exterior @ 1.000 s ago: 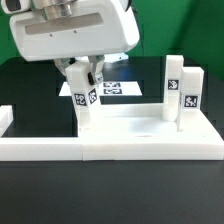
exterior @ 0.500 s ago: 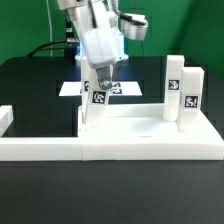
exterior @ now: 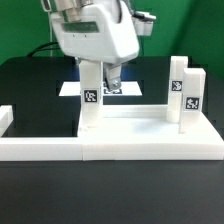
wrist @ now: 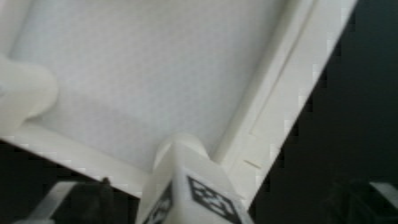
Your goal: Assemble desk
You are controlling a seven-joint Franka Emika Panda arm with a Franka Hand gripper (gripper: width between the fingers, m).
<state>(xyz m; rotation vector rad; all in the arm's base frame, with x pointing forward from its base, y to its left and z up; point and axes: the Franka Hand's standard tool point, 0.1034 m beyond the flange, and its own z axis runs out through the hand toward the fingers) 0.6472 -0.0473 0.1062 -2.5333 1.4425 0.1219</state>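
Locate the desk top [exterior: 150,128] on the black table [exterior: 30,100]: it lies flat as a shallow white tray with its raised rim facing up, and its long axis runs across the exterior view from left to right. Its front edge sits against the long white border rail [exterior: 40,148], which extends past the top's corner toward the exterior view's left. Note three legs standing upright on the top, each with its long axis vertical and a tagged face turned toward the exterior camera. One leg [exterior: 89,98] stands at the top's corner on the exterior view's left. A second leg [exterior: 177,88] and a third leg [exterior: 191,101] stand close together at the corner area on the exterior view's right, the third slightly nearer the front edge. Observe the gripper [exterior: 98,66] directly above the first leg, with the arm's white housing covering most of the leg's upper end. In the wrist view, the tagged leg [wrist: 199,190] rises from the tray corner, and the jaws appear spread and released from it. The marker board [exterior: 125,89] lies flat behind the top's rear edge.
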